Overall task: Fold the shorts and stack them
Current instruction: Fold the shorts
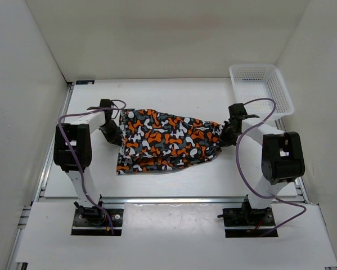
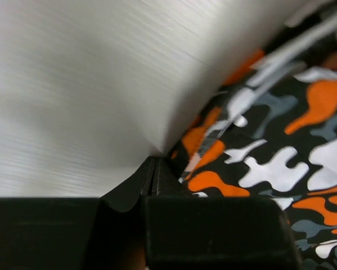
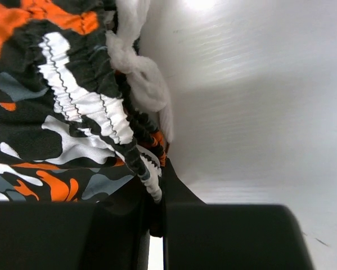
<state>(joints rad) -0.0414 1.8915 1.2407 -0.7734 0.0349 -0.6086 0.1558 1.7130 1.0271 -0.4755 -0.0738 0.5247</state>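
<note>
Soft fabric shorts (image 1: 168,140) in an orange, black, grey and white camouflage print lie spread across the middle of a white worktop (image 1: 174,95). The left hand (image 1: 115,134) is pinched together on the shorts' edge at 9 o'clock. The right hand (image 1: 227,135) is clamped on their gathered waistband at 3 o'clock. A white plastic mesh basket (image 1: 282,90) sits at 2 o'clock.

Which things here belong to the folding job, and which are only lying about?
For the job:
shorts
left claw, shut on one end of the shorts
right claw, shut on the waistband end

Only lying about:
white mesh basket, far right corner, apart from the shorts
</note>
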